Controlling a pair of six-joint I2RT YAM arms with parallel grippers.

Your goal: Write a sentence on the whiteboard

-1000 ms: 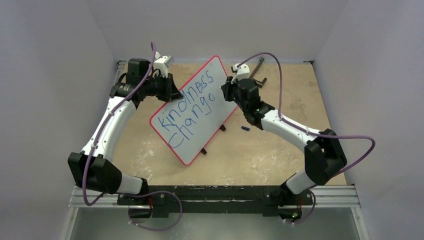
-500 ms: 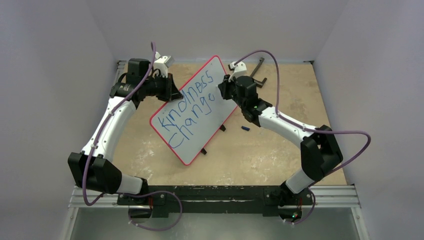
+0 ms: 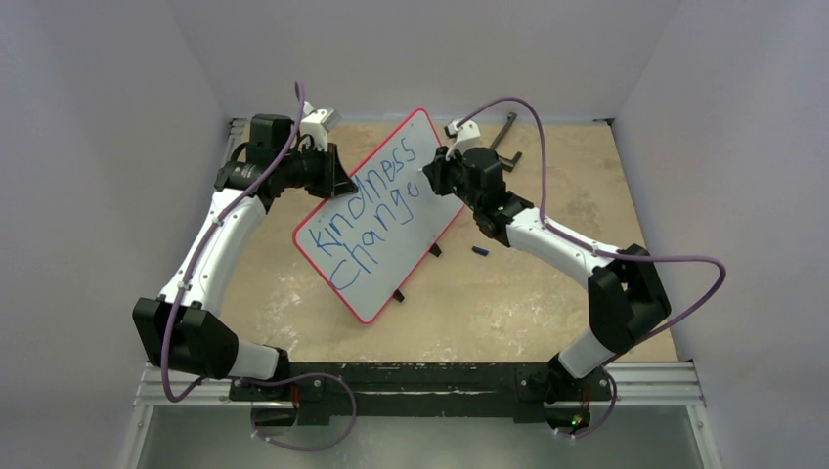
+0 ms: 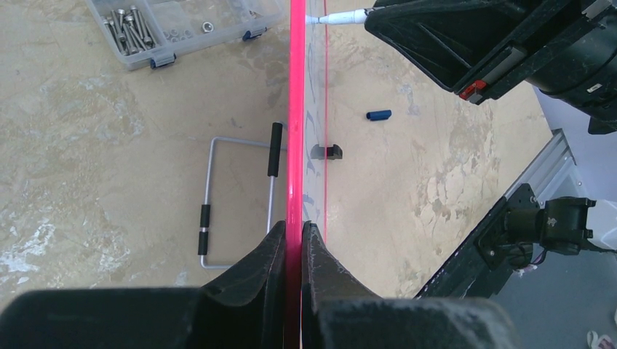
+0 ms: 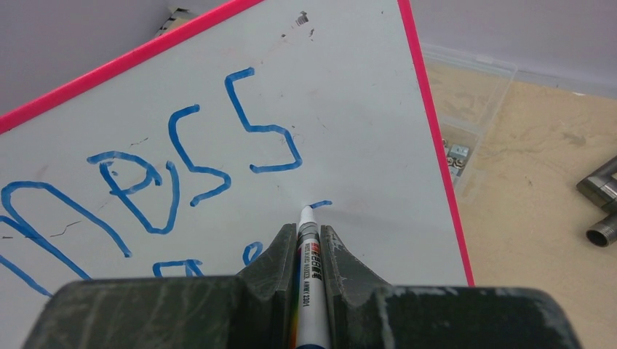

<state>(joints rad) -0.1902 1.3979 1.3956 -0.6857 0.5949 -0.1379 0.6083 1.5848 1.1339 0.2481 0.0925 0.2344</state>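
The whiteboard, white with a red rim, stands tilted in mid-table. My left gripper is shut on its upper left edge; in the left wrist view the fingers pinch the red rim edge-on. The sentence in blue reads "Kindness" over "Change". My right gripper is shut on a white marker. The marker's tip touches the whiteboard at a short fresh blue stroke below the letters "ness". The right gripper points straight at the board.
A blue marker cap lies on the table right of the board. A clear compartment box of screws and a wire stand lie behind the board. Black metal parts lie at the back right. Small black clips sit on the board's lower edge.
My right gripper has shifted slightly left and away along the board with the marker. The left arm and the board have stayed still.
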